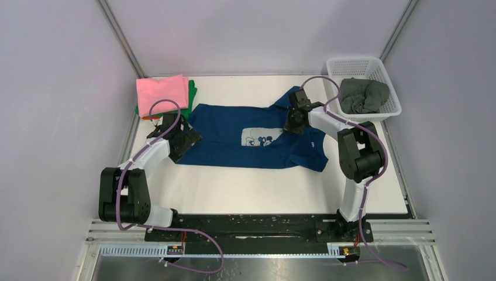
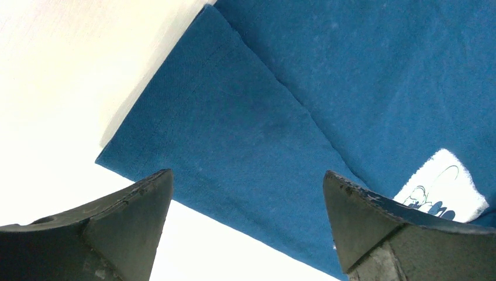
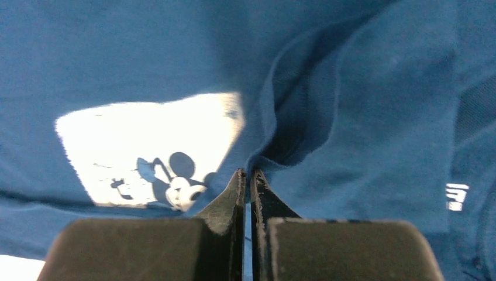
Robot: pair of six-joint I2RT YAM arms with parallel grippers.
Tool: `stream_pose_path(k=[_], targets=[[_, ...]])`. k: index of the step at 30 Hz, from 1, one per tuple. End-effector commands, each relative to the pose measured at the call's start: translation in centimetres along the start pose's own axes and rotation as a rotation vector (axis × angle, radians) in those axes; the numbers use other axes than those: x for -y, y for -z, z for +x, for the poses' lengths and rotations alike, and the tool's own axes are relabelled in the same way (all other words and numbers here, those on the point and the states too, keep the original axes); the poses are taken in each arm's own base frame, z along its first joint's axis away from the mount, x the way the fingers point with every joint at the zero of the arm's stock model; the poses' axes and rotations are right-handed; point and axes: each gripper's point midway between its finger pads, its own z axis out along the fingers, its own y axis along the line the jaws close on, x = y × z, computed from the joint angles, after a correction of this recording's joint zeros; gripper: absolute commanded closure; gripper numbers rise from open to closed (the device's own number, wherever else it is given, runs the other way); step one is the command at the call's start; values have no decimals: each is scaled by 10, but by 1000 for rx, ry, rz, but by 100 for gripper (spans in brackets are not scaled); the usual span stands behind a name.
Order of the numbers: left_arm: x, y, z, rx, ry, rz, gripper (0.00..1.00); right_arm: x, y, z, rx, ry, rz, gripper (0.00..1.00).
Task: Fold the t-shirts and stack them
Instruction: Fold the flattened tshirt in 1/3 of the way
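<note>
Though the top view hides it, right jaws pinch navy t-shirt point(image 3: 362, 117) fold, left jaws wide apart, empty.

Reaches up along the table's left edge with the left gripper point(image 2: 247, 174), fingers spread wide. Bends in from the right edge with the right gripper point(image 3: 248, 173), clamped on a fold of navy t-shirt point(image 3: 380, 117).

five t-shirts point(image 1: 228, 137), one basket point(image 1: 374, 66), two arms point(image 1: 153, 157), one table point(image 1: 245, 187).
</note>
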Motion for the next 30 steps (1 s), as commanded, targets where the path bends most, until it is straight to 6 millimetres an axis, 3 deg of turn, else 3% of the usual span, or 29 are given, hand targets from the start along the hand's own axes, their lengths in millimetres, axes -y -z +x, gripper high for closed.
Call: stream_pose_path(k=[1,8,11,12,13,14,16,22,26,30], targets=[[2,-1,-7,35,-11,4,1,-44,6,-21,49,-12,-97,100],[2,-4,-7,26,-21,-3,1,-77,-8,-43,91,-122,-152,100],[2,-5,-8,21,-24,-6,1,-99,-10,-56,118,-152,-208,100],[2,-5,-8,21,-26,-7,1,-109,-10,-56,108,-148,-234,95],[3,-5,-8,20,-29,-7,1,-114,-13,-55,100,-141,-240,80],[4,-4,-9,20,-31,-5,1,-118,-14,-55,97,-133,-242,58],[7,-1,-11,21,-36,5,1,-121,-11,-57,98,-116,-238,4],[27,7,-16,14,-46,88,1,-108,22,-54,140,-20,-239,0],[52,6,-8,-39,-58,198,1,-80,39,-26,121,48,-212,0],[66,-10,8,-103,-78,225,1,-44,37,24,40,70,-180,0]])
